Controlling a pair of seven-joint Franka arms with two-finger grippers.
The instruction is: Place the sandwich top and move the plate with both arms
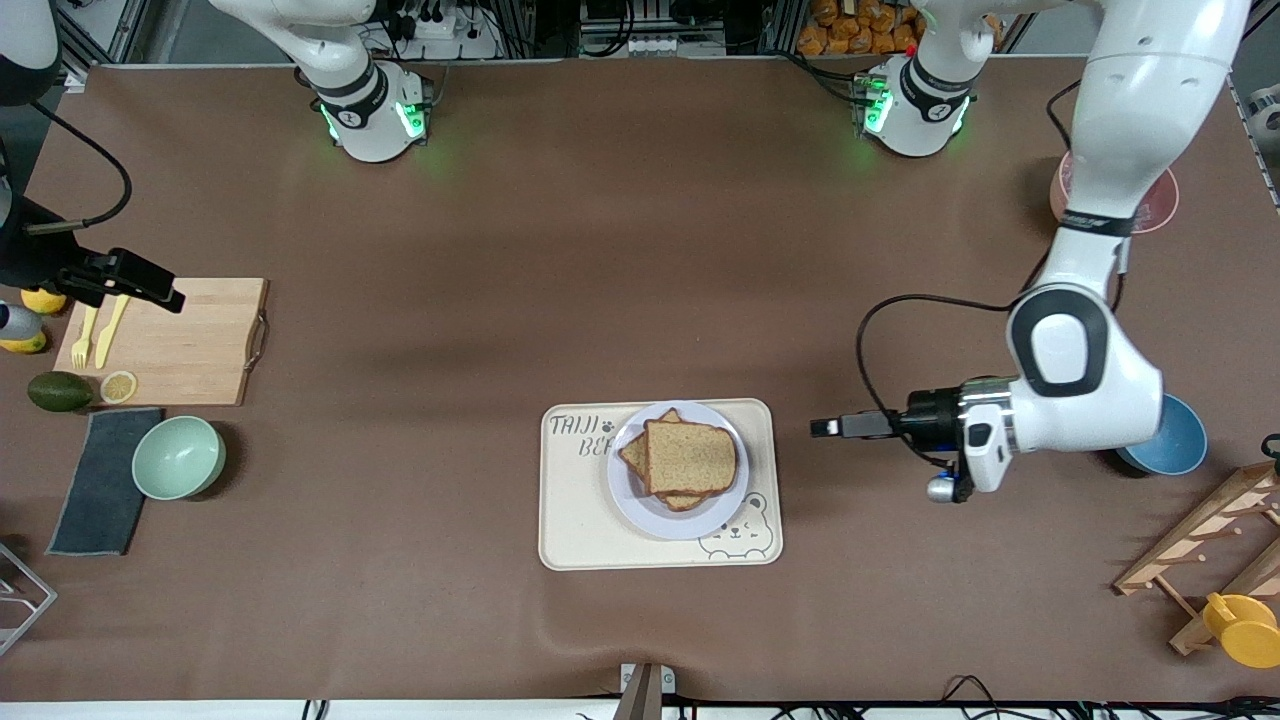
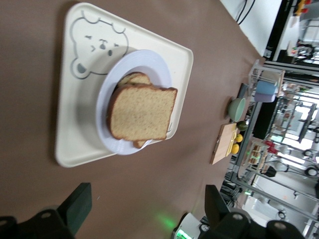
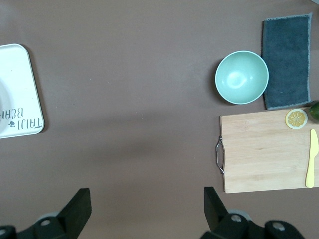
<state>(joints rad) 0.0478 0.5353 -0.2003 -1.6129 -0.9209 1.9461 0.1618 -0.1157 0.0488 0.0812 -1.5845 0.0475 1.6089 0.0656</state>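
Note:
The sandwich top (image 1: pixel 690 457), a speckled brown slice (image 2: pixel 142 112), lies on another slice on the white-lavender plate (image 1: pixel 640 505). The plate (image 2: pixel 149 62) rests on a cream bear-printed tray (image 1: pixel 570 520). My left gripper (image 1: pixel 825 427) hangs over bare table beside the tray, toward the left arm's end, pointing at the plate. It is open and empty (image 2: pixel 148 209). My right gripper (image 1: pixel 160 290) is over the wooden cutting board (image 1: pixel 190 345) at the right arm's end, open with nothing between its fingers (image 3: pixel 147 209).
A green bowl (image 1: pixel 178 457), grey cloth (image 1: pixel 100 480), avocado (image 1: pixel 58 391) and lemon slice (image 1: pixel 118 386) lie by the cutting board. A blue bowl (image 1: pixel 1175 440), wooden rack (image 1: pixel 1210 540) and yellow cup (image 1: pixel 1240 628) stand at the left arm's end.

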